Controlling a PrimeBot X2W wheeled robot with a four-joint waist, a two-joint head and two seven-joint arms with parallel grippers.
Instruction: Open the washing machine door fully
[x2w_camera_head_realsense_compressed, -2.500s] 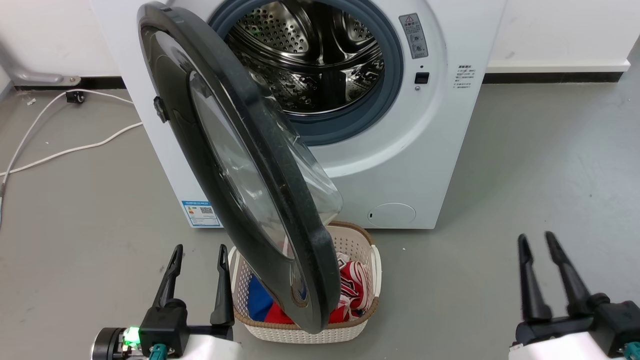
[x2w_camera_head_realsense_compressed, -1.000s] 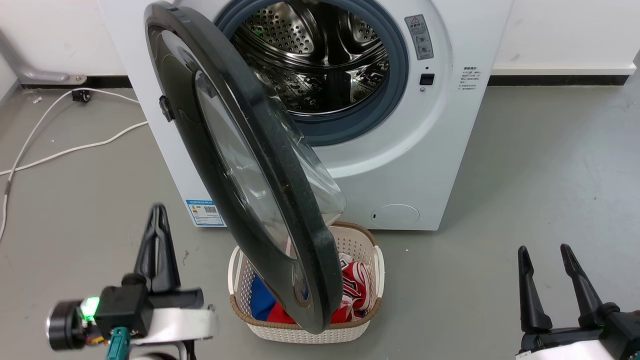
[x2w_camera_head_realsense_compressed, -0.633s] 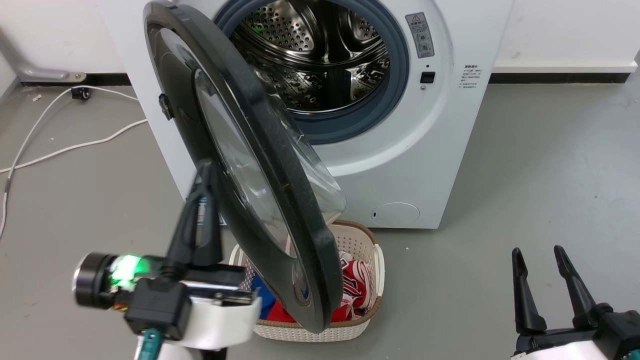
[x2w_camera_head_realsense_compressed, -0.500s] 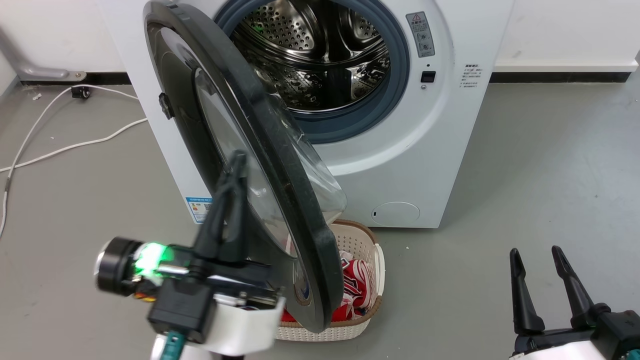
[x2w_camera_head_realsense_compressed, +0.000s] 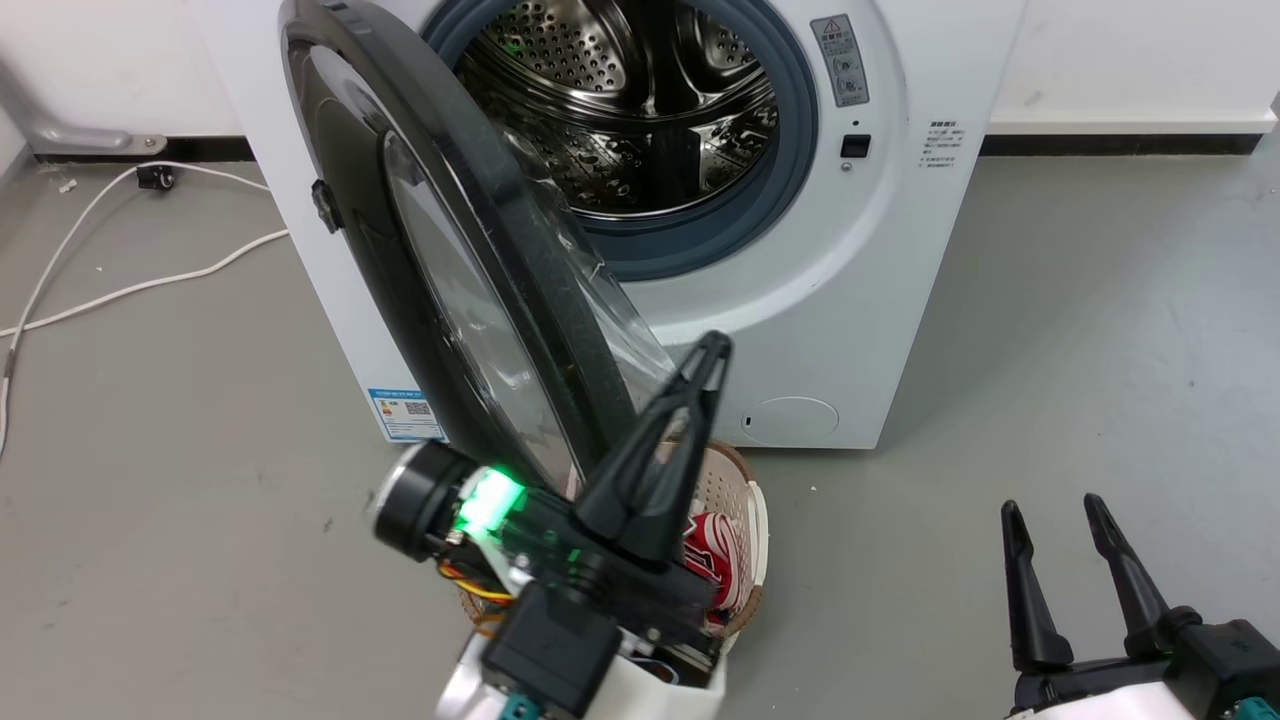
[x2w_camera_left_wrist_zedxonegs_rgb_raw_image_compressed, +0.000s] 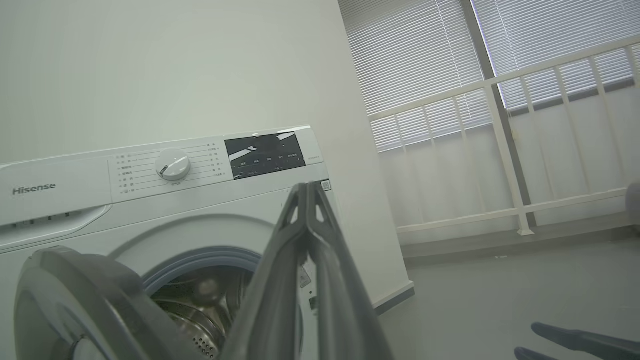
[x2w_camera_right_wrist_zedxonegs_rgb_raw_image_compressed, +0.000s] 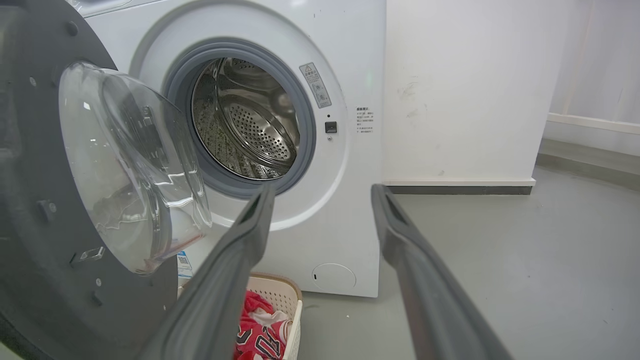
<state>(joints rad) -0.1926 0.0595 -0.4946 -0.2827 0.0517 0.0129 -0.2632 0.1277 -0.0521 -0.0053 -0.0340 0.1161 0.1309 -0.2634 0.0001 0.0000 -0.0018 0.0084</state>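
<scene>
A: Head view?
B: Door (x2w_camera_head_realsense_compressed: 400, 300) stands half-swung left of the drum (x2w_camera_head_realsense_compressed: 640, 110), its top cut off. Left gripper (x2w_camera_head_realsense_compressed: 710, 350), fingers pressed together, covers its lower edge and most of the basket (x2w_camera_head_realsense_compressed: 758, 525); contact unclear. Right gripper (x2w_camera_head_realsense_compressed: 1050, 508) is spread apart, low right.
A: Left wrist?
B: 2 fingers closed, tips meeting; door cropped low left.
A: Right wrist?
B: Jaws wide; door's left side cut off.
</scene>
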